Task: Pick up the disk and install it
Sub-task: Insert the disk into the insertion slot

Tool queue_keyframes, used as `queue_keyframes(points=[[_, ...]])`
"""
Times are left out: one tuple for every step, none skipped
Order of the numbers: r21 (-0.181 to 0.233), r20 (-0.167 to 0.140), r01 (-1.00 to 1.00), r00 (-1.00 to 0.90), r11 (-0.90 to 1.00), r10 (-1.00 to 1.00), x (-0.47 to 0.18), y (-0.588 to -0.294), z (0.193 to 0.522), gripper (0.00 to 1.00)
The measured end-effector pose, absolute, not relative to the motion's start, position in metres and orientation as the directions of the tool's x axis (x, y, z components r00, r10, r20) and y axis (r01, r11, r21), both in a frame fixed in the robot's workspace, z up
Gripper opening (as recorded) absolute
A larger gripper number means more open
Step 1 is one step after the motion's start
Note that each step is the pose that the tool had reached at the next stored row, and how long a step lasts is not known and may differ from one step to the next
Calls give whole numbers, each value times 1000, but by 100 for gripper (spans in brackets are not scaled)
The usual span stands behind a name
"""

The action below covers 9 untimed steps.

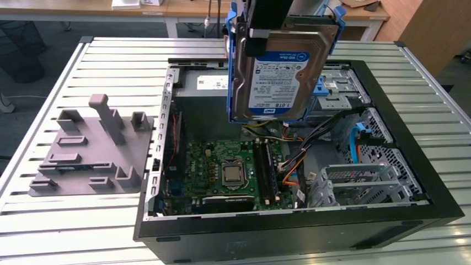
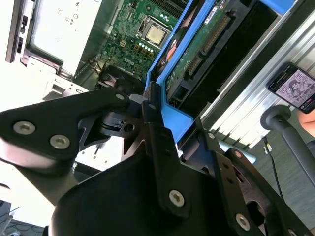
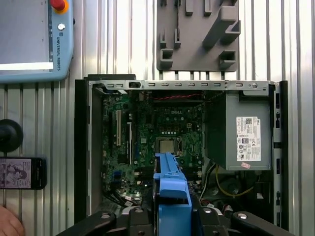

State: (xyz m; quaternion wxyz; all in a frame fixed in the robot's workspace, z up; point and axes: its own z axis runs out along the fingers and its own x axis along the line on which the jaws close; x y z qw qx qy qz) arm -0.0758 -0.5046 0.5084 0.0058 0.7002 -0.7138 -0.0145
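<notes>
The black hand [image 1: 266, 28] grasps the silver-grey rectangular disk [image 1: 276, 77] in its blue bracket, upright above the 12 o'clock end of the open black computer case [image 1: 294, 234].

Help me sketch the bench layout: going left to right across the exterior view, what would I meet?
Grey fixture plate → motherboard → metal drive cage. The disk, held up in the gripper, overlaps the motherboard's span, so it is left out.
</notes>
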Motion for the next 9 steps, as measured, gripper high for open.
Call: queue_keyframes(points=[[29, -12, -999, -19, 19, -1000, -76, -505, 508, 36], [29, -12, -999, -19, 19, -1000, -76, -505, 508, 36], [29, -12, -999, -19, 19, -1000, -76, -506, 508, 36], [29, -12, -999, -19, 19, -1000, -76, -506, 508, 36], [29, -12, -999, -19, 19, -1000, -76, -506, 508, 36], [29, -12, -999, -19, 19, -1000, -76, -506, 508, 36], [29, -12, -999, -19, 19, -1000, -76, -506, 508, 36], [29, -12, -999, -19, 19, -1000, -76, -506, 508, 36], [29, -12, -999, -19, 19, -1000, -76, -506, 508, 36]])
